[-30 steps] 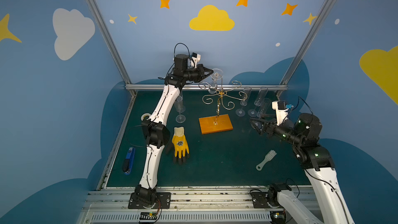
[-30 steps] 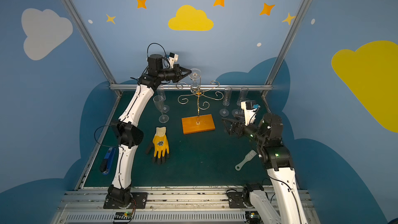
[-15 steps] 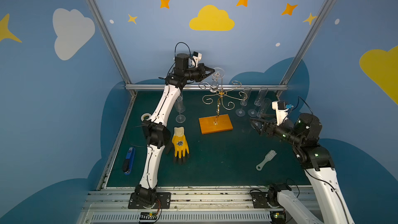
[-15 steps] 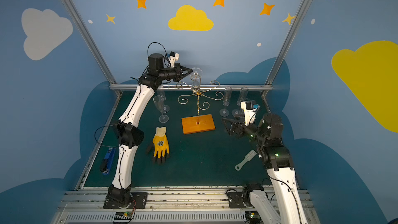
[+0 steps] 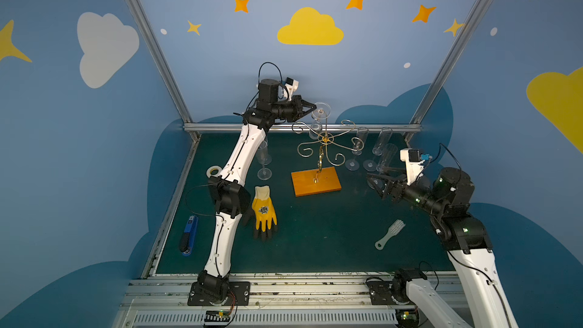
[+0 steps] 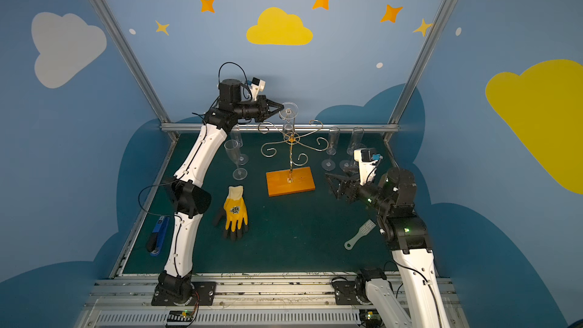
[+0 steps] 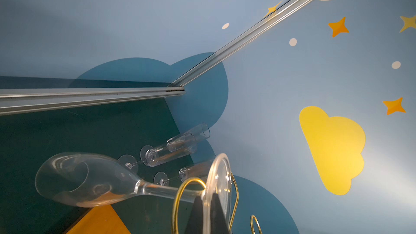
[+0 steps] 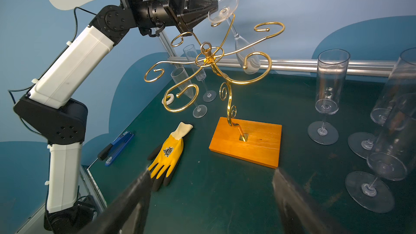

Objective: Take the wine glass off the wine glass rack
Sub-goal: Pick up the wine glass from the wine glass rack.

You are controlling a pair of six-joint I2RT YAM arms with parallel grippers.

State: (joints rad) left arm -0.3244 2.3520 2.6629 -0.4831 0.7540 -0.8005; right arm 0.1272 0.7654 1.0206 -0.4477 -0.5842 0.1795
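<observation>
The left gripper (image 5: pixel 314 107) is pinching the wine glass (image 5: pixel 321 111) by its foot; the stem is sitting unfreed in the 12 o'clock curl of the wine glass rack (image 5: pixel 326 138). The right gripper (image 5: pixel 372 180) is idling open at 3 o'clock

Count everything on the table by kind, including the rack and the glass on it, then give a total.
Wine glass rack: 1
Clear wine glasses: 6 (1 upside down at the rack, 5 standing)
Yellow work glove: 1
Tape roll: 1
Blue stapler: 1
White plastic brush: 1
Total: 11
</observation>
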